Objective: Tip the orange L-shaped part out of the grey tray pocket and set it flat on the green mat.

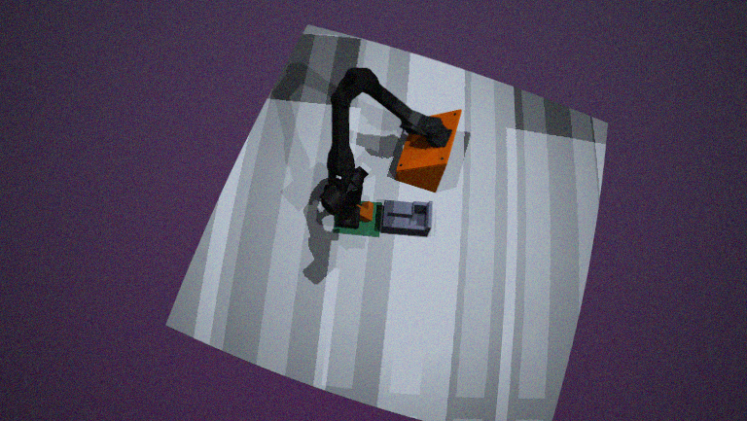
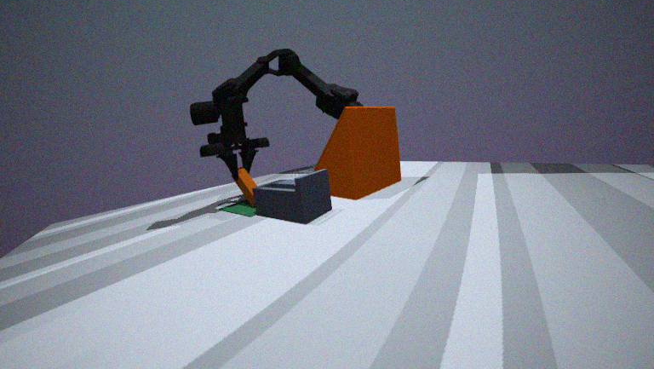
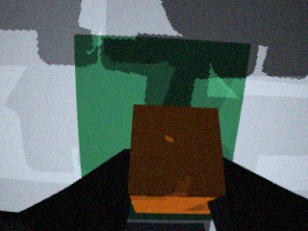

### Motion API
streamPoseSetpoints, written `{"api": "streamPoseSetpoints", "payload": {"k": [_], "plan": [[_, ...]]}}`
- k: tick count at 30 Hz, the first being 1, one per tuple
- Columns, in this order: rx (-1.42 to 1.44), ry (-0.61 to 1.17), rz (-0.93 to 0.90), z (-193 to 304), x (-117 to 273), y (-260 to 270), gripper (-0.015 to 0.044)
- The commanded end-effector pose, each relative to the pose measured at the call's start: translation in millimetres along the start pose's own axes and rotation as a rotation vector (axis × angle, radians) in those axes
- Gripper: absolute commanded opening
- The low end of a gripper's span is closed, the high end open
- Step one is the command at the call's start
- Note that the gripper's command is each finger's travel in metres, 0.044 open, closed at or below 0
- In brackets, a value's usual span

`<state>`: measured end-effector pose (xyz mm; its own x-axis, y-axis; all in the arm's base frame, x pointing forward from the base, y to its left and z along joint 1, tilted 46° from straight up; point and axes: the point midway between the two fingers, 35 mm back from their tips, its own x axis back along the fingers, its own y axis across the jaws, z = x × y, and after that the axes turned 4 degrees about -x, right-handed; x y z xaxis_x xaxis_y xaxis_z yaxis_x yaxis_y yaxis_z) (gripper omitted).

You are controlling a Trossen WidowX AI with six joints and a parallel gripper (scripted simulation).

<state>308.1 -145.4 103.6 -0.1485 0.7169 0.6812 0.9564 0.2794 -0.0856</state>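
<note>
Part: orange L-shaped pc, flat faces, darker brown on the shaded top side in wrist view, brighter orange along its near edge. Hangs tilted, upper end betw. the fingers, lower end slanting down toward the tray side. Only a small orange patch shows from the top, rest hidden under the wrist.

Qty, one each:
- orange part, 1
- green mat, 1, flat, square-ish
- grey tray, 1, pocket vacant
- orange wedge-shaped pedestal, 1, carries the arm base
- arm w/ gripper, 1

Position rel. to fingers: part is clamped betw. the two black fingers at its upper end; fingers stand partly closed, stopped on the part's width. Part extends down and fwd from the fingertips. Mat lies directly below the fingertips and part; lower end of part is near the mat, contact cannot be told. Tray sits just beside the mat, off to one side of the fingers, its near wall hiding the part's lowest tip in exterior view. Pedestal stands behind the tray, well apart from the fingers.
</note>
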Motion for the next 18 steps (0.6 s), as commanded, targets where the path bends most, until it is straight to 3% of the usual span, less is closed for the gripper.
{"api": "streamPoseSetpoints", "payload": {"k": [1,13,18], "plan": [[0.009,0.006,0.001,1.9,-1.7,0.5,0.0000],[0.001,0.001,0.001,0.4,-0.7,0.0,0.0000],[0.001,0.001,0.001,0.4,-0.7,0.0,0.0131]]}}
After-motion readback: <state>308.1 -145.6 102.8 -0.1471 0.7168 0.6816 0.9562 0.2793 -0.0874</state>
